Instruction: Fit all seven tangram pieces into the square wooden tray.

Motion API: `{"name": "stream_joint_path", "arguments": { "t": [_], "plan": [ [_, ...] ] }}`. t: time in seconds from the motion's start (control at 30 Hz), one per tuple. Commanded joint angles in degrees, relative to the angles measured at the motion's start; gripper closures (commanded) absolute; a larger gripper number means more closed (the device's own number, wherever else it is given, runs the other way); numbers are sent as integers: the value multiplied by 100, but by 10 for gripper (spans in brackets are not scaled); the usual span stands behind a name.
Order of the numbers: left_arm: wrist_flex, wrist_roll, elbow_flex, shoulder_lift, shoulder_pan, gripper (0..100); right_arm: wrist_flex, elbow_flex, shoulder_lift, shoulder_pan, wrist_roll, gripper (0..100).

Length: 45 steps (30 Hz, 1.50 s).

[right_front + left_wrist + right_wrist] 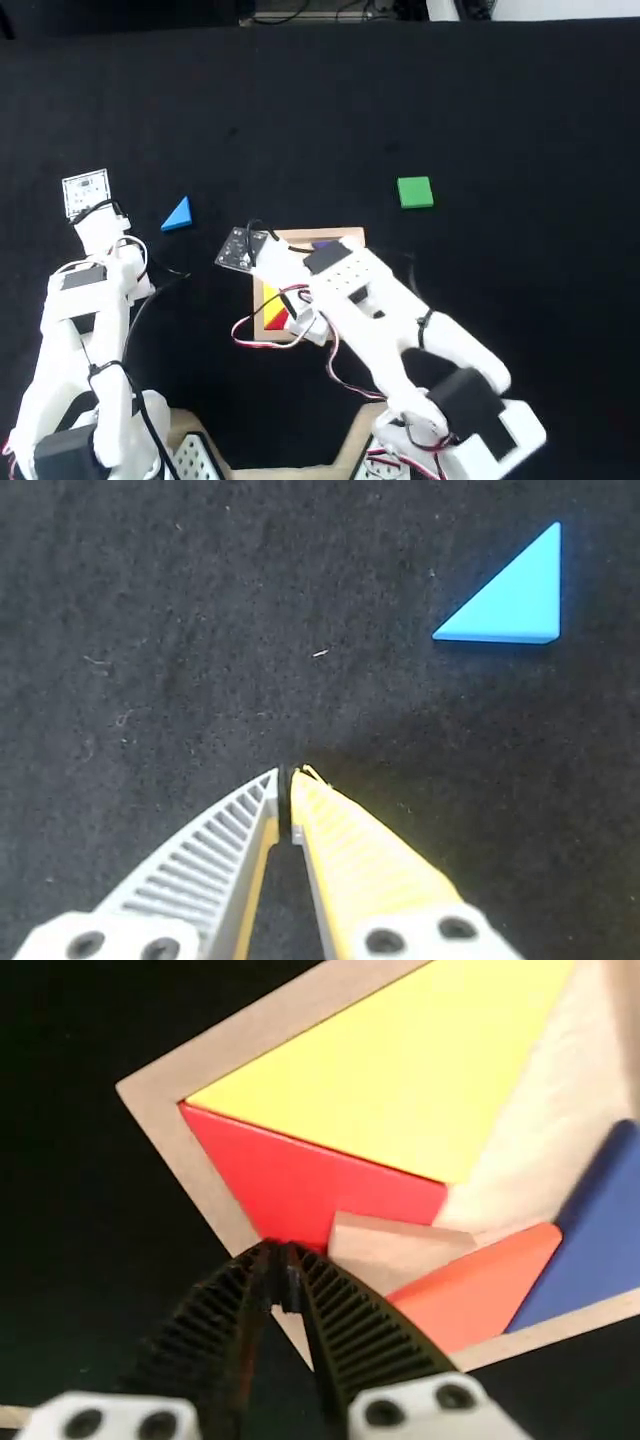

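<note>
Fingers: your right gripper [280, 1252] had its dark jaws pressed together with nothing between them; your left gripper [288, 778] was closed in the same way and also empty
Right tips: they sat at the rim of the wooden tray [190, 1070], just beside the outer edge of the red triangle [300, 1180]
Tray contents: the yellow triangle [420, 1070] lay flat against the red one along a shared edge; an orange piece [480, 1280] and a dark blue piece [600, 1230] lay side by side at the right rim, with bare wood showing between the groups
Loose pieces: the light blue triangle [510, 595] lay on the black table [300, 120] near your left gripper but apart from it; the green square [415, 192] lay well apart from the tray, on its far side
Step in hand: as I judged it, you were using the closed right tips to push the red triangle snug into its corner
Doing it well: you needed a low, slow push along the tray floor, aimed at the middle of the red edge so the piece slid without turning
Watch for: a push too high risked tipping the red corner onto the rim or dragging the whole tray across the cloth
</note>
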State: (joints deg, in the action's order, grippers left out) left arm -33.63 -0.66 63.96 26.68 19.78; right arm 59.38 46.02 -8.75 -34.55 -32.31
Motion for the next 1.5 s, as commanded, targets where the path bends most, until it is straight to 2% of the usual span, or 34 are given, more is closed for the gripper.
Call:
{"name": "stream_joint_path", "arguments": {
  "t": [0.0, 0.17, 0.53, 0.8, 1.27, 1.47],
  "plan": [
    [88, -26, -13, 105, 13, 970, -132, -470, 277, 273, -26, 988],
    [88, -26, -13, 105, 13, 970, -132, -796, 470, 563, -26, 988],
    [88, -26, -13, 97, 13, 970, -176, -1015, 462, 589, -26, 988],
    [88, -35, -13, 97, 13, 970, -695, -1024, 523, 1178, -264, 988],
    [79, -18, -4, 97, -163, 970, -668, -1358, 426, 1116, -255, 988],
    [79, -18, -4, 97, -163, 970, -721, -1385, 426, 809, -255, 988]
  ]
}}
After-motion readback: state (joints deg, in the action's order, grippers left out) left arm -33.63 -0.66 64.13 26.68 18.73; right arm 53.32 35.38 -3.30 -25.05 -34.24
